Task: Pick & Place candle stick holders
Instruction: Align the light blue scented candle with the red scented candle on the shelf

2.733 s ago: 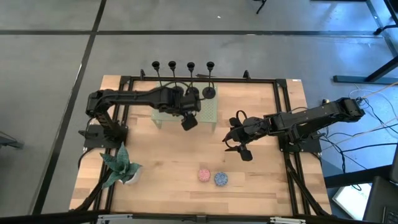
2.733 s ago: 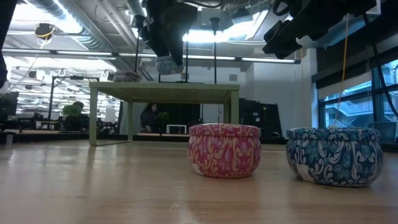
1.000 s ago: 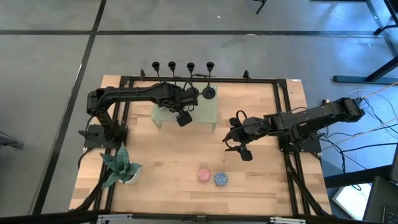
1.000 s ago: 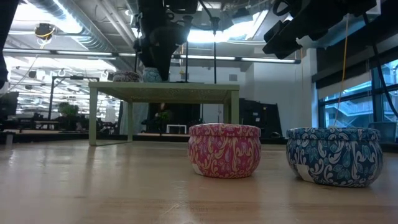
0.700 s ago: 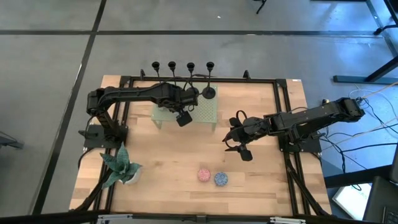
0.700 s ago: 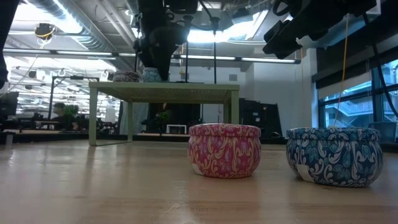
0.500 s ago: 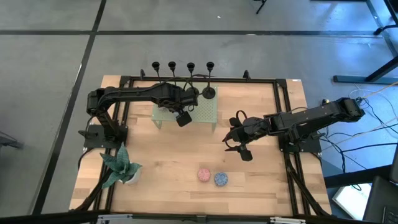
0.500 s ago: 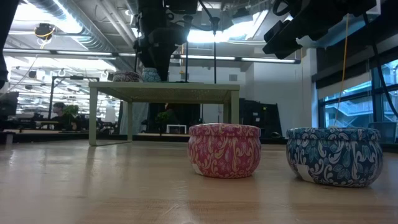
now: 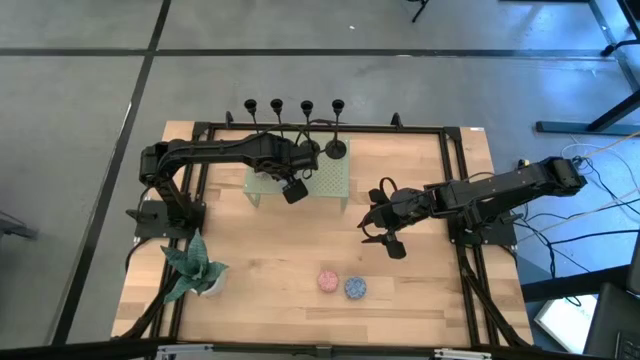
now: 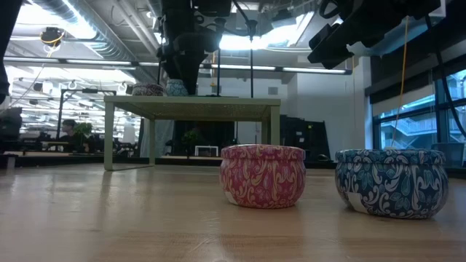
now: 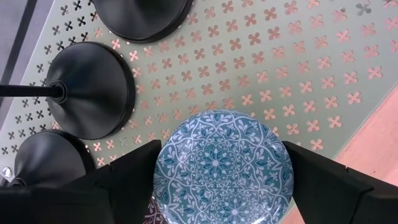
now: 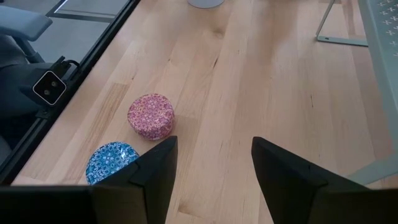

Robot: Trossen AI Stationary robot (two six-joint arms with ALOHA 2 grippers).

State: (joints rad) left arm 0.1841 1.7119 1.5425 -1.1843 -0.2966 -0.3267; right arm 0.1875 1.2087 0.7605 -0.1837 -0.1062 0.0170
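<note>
Candle stick holders (image 11: 92, 90) stand with their round black bases on the perforated green stand (image 11: 261, 68), at its back edge. Just beside them, the left claw (image 11: 217, 180) has its fingers apart around a teal patterned tin (image 11: 222, 167) resting on the stand. The right claw (image 12: 211, 165) hangs spread over the bench (image 12: 261, 93), near the pink tin (image 12: 151, 116) and blue tin (image 12: 111, 160).

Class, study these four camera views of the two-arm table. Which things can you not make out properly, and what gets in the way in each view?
- Teal patterned tin, left wrist view: whether the left gripper touches its sides, since the fingers cover them.
- Candle stick holders, left wrist view: only bases and one stem show; cups are cut off by the edge.
- Holder bases on the green stand, high view: the left arm covers most.
- Right gripper: holds nothing.
</note>
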